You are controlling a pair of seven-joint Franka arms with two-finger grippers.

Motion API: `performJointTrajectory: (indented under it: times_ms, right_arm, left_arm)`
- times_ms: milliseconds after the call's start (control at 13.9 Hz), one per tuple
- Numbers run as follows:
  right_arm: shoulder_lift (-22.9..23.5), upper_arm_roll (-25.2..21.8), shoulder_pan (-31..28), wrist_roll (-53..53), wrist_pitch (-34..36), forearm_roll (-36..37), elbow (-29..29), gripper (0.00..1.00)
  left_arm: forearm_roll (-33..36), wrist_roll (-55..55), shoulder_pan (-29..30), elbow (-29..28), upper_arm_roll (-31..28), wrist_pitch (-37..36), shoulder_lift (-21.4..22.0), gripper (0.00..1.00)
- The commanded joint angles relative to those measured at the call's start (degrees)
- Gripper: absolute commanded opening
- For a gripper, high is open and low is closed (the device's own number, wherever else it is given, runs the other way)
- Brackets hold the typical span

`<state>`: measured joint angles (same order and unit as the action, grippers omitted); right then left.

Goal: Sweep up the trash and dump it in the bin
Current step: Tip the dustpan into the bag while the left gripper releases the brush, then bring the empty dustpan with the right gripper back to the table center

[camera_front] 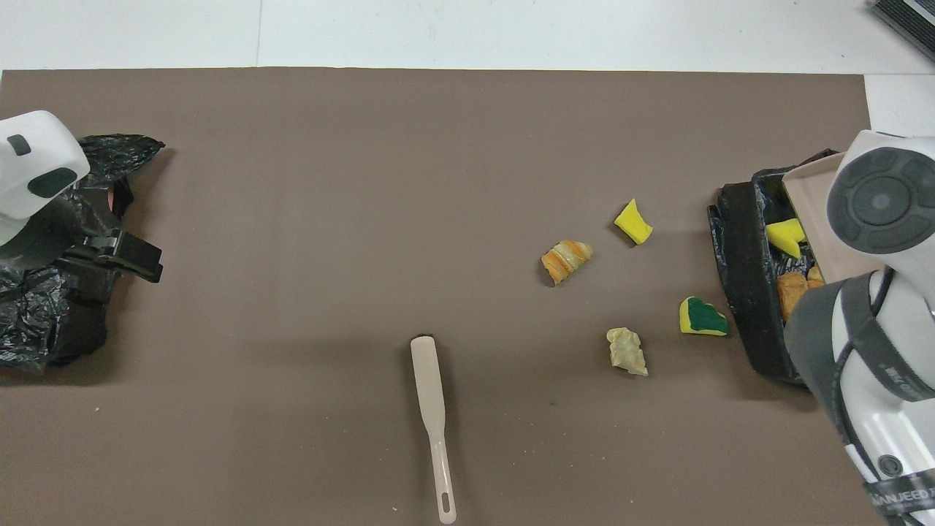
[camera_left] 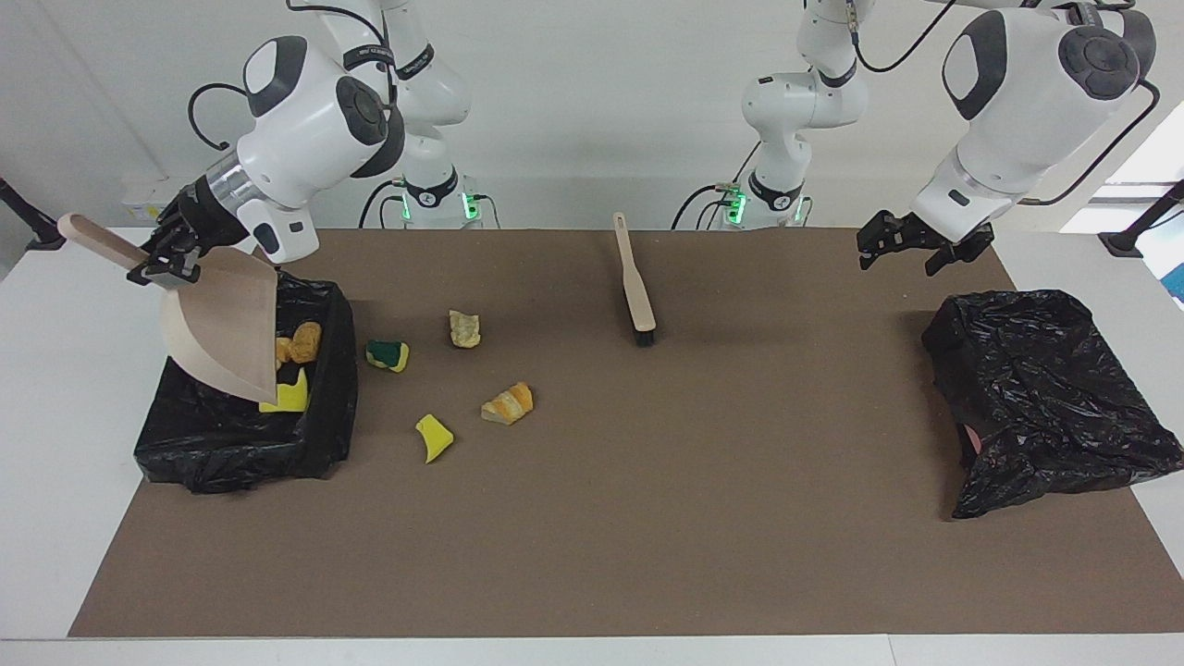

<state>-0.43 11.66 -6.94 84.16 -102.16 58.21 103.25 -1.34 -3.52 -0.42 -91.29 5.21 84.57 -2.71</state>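
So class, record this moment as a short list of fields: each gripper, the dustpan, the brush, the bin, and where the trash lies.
right gripper: shut on the dustpan handle, over the bin
dustpan: tilted steeply, mouth down into the bin
bin: black-lined, at the right arm's end; holds yellow and tan scraps
trash on mat: four pieces beside the bin, including a green-and-yellow sponge and a striped bread chunk
brush: lying on the mat, untouched
left gripper: open, empty, raised near a black bag

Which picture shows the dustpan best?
The facing view: the whole dustpan shows there, tilted over the black bin, its handle shut in the right claw. In the overhead view the right arm covers most of it; only a beige corner shows.
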Motion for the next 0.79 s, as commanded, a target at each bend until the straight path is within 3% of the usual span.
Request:
performJointTrajectory:
  times_ms: [0, 288, 503, 719]
  right_arm:
    - [-0.45, 0.56, -0.10, -0.39, 1.35, -6.08, -2.08, 0.00]
    - [-0.01, 3.45, 0.08, -12.66, 3.45, -16.70, -3.23, 0.00]
    - [-0.01, 4.69, 1.49, -35.30, 6.27, -24.87, -3.32, 0.00]
    - [1.56, 4.95, 2.27, -54.03, 5.84, -37.45, -3.32, 0.00]
  left_arm:
    - [1.16, -0.79, 0.60, 0.32, 0.59, -0.55, -0.01, 1.00]
    - [0.90, -0.35, 0.77, 0.32, 0.68, 1.20, -0.10, 1.00]
    - [0.99, -0.44, 0.77, -0.38, 0.59, 4.38, -0.10, 1.00]
    - [0.99, -0.87, 0.86, -0.20, 0.59, 4.47, -0.19, 1.00]
